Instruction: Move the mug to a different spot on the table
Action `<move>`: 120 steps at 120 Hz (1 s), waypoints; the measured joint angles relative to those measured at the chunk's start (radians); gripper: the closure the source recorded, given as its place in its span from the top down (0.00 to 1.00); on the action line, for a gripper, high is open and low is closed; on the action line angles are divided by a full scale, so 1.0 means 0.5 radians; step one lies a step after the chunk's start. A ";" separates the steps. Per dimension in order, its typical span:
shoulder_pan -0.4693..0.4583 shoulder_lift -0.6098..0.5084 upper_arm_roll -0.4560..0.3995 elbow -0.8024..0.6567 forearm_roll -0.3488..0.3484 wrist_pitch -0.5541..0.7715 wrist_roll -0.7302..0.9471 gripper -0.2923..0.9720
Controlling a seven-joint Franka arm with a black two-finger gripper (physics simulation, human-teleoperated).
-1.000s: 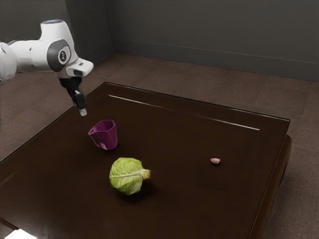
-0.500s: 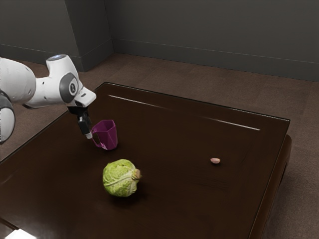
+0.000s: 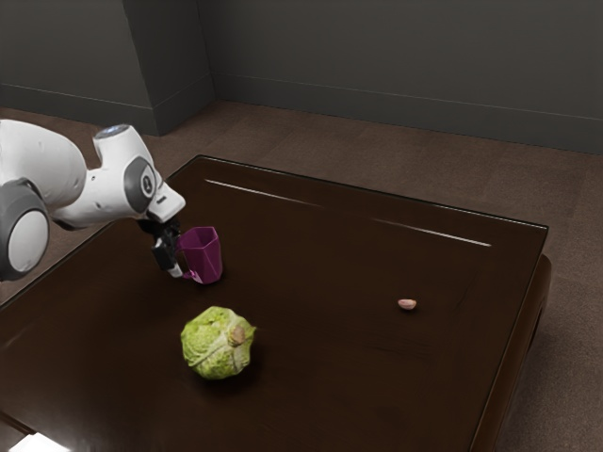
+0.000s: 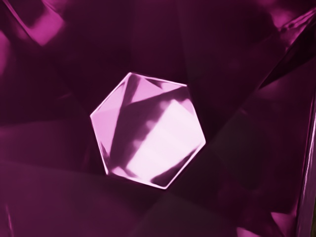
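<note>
A purple mug point(image 3: 203, 252) stands upright on the dark table point(image 3: 377, 386), toward the exterior view's left. My gripper point(image 3: 173, 258) is down at the mug's left wall, level with its rim and side, with the white arm close above. In the wrist view I look straight down into the mug point(image 4: 148, 131) and see its pale hexagonal floor, ringed by dark purple walls. The mug hides part of the gripper.
A green cabbage point(image 3: 217, 342) lies in front of the mug, nearer the table's front edge. A small pinkish object point(image 3: 406, 303) rests toward the exterior view's right. The table's raised rim point(image 3: 377, 215) runs along the back.
My hand has come down and to the right, from above the table's left part to the mug's side. The cabbage has rolled to the left and slightly forward.
</note>
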 joint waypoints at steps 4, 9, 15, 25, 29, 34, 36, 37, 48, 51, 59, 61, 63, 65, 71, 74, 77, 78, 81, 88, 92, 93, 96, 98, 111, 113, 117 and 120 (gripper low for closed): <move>0.000 0.010 0.000 0.000 -0.014 0.004 0.020 0.76; 0.000 0.016 0.000 0.000 -0.030 0.008 0.044 0.75; 0.000 0.020 0.000 0.000 -0.047 0.012 0.071 0.72; -0.006 0.021 0.000 0.000 -0.065 0.017 0.111 0.64; -0.008 0.021 0.000 0.000 -0.070 0.019 0.125 0.61; -0.009 0.021 0.000 0.000 -0.080 0.023 0.142 0.57; -0.009 0.021 0.001 0.000 -0.084 0.025 0.149 0.56; -0.009 0.021 0.000 0.000 -0.087 0.026 0.152 0.56; -0.009 0.021 0.001 -0.001 -0.118 0.035 0.184 0.49; -0.009 0.021 0.001 -0.002 -0.127 0.038 0.192 0.49; -0.009 0.021 0.001 -0.003 -0.142 0.044 0.212 0.45; -0.009 0.021 0.001 -0.003 -0.145 0.045 0.216 0.44; -0.010 0.021 0.001 -0.003 -0.148 0.046 0.220 0.43; -0.010 0.021 0.001 -0.003 -0.152 0.047 0.225 0.41; -0.008 0.021 0.001 -0.004 -0.164 0.049 0.237 0.36; -0.008 0.021 0.002 -0.005 -0.172 0.053 0.242 0.34; -0.007 0.021 0.002 -0.007 -0.180 0.056 0.248 0.33; -0.007 0.021 0.002 -0.007 -0.183 0.057 0.249 0.32; -0.007 0.020 0.001 -0.008 -0.193 0.060 0.254 0.32; -0.009 0.013 0.001 -0.009 -0.216 0.066 0.265 0.29; -0.013 0.008 0.001 -0.009 -0.230 0.069 0.271 0.28; -0.014 0.005 0.001 -0.009 -0.235 0.070 0.273 0.28; -0.017 -0.004 0.001 -0.008 -0.248 0.072 0.277 0.27; -0.019 -0.014 0.001 -0.008 -0.256 0.074 0.280 0.27; -0.034 -0.070 -0.001 -0.009 -0.302 0.095 0.297 0.25; -0.038 -0.077 -0.001 -0.009 -0.314 0.098 0.301 0.25; -0.047 -0.094 -0.001 -0.032 -0.367 0.108 0.315 0.24; -0.055 -0.107 -0.001 -0.063 -0.431 0.118 0.334 0.23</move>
